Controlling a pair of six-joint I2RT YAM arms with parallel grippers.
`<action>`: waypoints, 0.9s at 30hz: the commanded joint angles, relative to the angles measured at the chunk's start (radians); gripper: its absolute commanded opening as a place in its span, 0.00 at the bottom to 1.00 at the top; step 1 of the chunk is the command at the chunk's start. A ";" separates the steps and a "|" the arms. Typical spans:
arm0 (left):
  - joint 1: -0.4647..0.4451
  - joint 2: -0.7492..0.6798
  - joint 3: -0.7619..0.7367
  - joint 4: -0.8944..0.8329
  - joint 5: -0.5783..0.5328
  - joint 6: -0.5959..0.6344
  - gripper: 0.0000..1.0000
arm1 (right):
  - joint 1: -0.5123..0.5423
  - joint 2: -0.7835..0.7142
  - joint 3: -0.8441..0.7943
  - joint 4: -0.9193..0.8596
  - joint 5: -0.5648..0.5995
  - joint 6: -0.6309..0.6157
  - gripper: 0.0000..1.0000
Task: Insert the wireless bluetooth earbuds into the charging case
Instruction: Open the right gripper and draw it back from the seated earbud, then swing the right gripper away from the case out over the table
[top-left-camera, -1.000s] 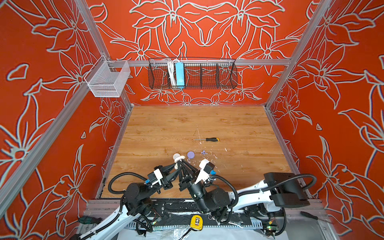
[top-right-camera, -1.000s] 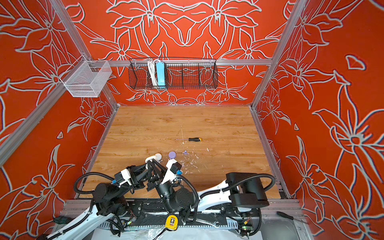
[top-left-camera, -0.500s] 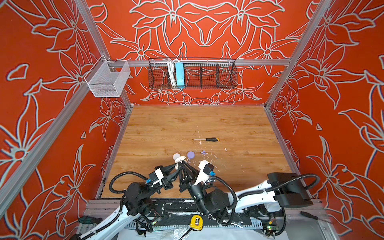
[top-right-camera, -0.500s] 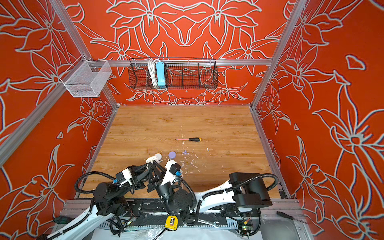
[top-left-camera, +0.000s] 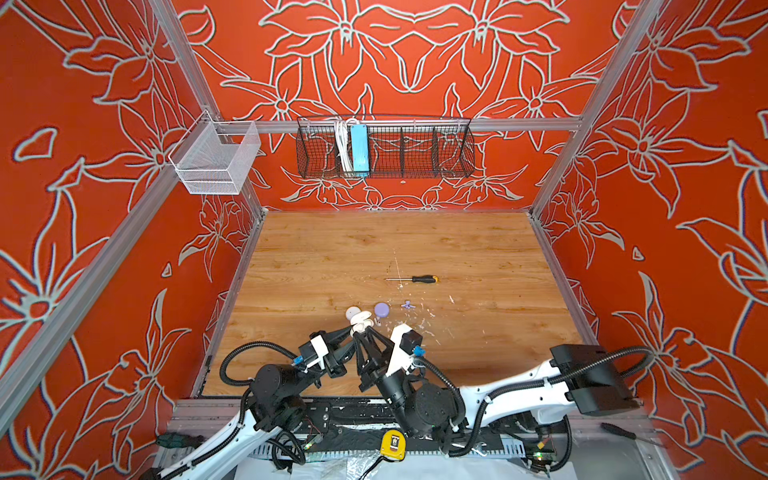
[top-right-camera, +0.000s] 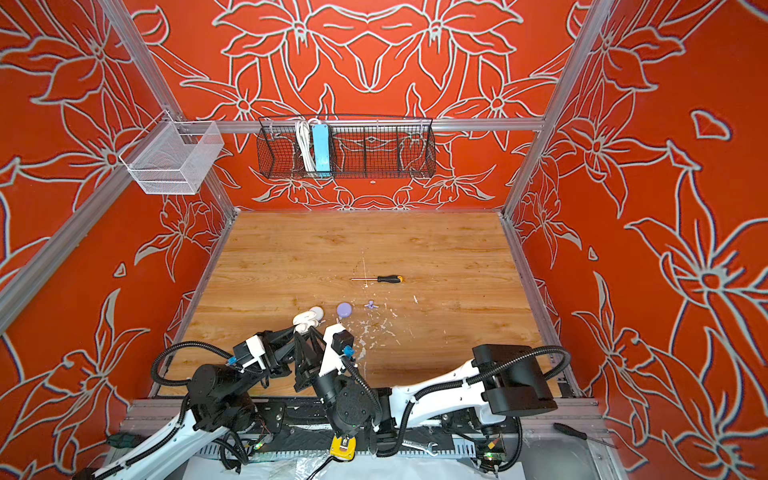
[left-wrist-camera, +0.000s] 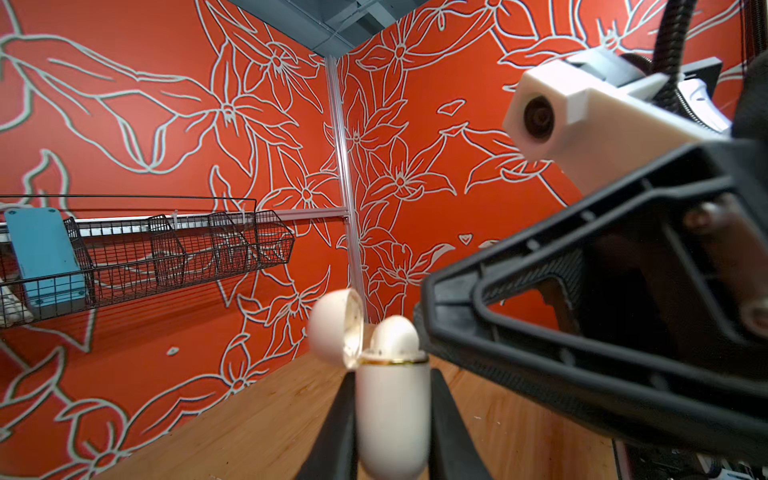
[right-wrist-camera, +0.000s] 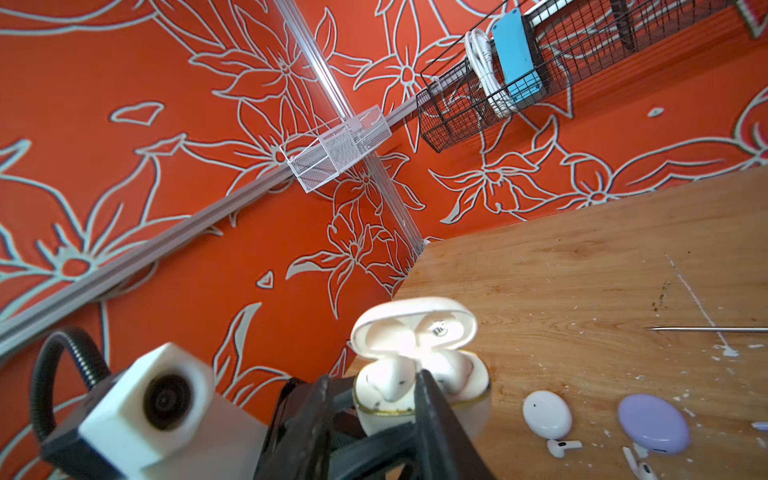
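- The white earbud (right-wrist-camera: 386, 386) sits in a socket of the open white case (left-wrist-camera: 392, 424), with a second earbud (right-wrist-camera: 455, 370) seated beside it.
- The left gripper (left-wrist-camera: 392, 382) is clamped on the case body and holds it upright.
- The right gripper (right-wrist-camera: 374, 378) has its jaws apart on either side of the first earbud, so this looks like the release step.
- The next move likely calls for lifting clear without snagging the earbud, then fetching the loose earbud (right-wrist-camera: 561, 446) by the closed white case (right-wrist-camera: 546, 413).

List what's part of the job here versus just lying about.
Job: open case, held by left end effector; seated earbuds; loose white earbuds; lilac earbuds; closed white case; lilac case.
Lying about: screwdriver; power strip; cable; black basket; white basket; tape measure.
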 joint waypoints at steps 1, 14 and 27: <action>-0.006 -0.014 -0.035 0.127 0.027 -0.006 0.00 | 0.008 0.008 -0.009 -0.092 0.005 -0.024 0.39; -0.006 -0.014 -0.012 0.064 0.012 0.004 0.00 | 0.010 -0.199 -0.073 -0.195 -0.039 -0.146 0.46; -0.006 0.173 0.057 0.080 0.177 0.057 0.00 | -0.196 -0.550 0.128 -1.221 -0.256 0.055 0.52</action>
